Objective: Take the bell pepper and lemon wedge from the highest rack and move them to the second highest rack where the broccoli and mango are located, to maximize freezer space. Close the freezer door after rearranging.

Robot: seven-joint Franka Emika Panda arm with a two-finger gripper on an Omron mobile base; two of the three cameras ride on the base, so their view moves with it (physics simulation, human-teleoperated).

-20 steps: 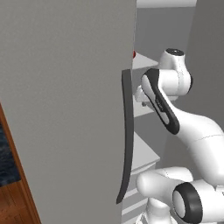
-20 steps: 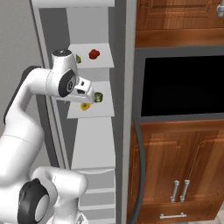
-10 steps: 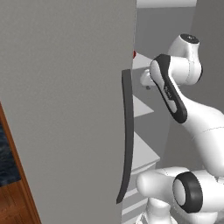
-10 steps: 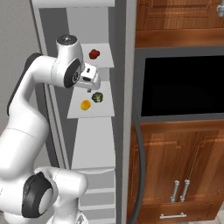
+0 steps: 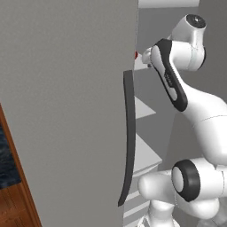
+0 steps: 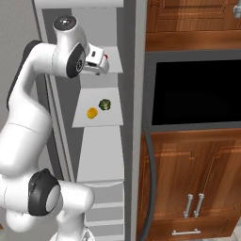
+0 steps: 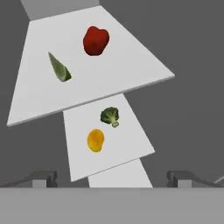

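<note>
bell pepper [image 7: 96,40]: red, glossy, on the highest rack [image 7: 131,65], toward its back, free of any grip.
lemon wedge [image 7: 59,68]: olive-yellow sliver on the same rack, well apart from the pepper.
second highest rack [image 7: 127,140]: carries the broccoli [image 7: 110,116] and the mango [image 7: 95,140], close together, with bare surface left around them.
gripper [image 6: 100,60]: jaws spread wide and empty, raised level with the top rack, looking down over both racks; fingertips [image 7: 43,177] well apart.
freezer door [image 5: 66,111]: swung open, its long dark handle [image 5: 128,137] beside the arm.
step in hand (judged): lining up on one of the two top-rack pieces; nothing moved yet.
risk, pepper: rounded and glossy, so an off-centre pinch could squirt it sideways or off the rack edge.
risk, wedge: thin and low, so jaws that come down too shallow may close over it, and too deep may strike the rack.
risk, placing: broccoli and mango sit mid-rack, so a careless drop could knock them.
risk, door: the arm must be clear of the cavity before the door swings.
</note>
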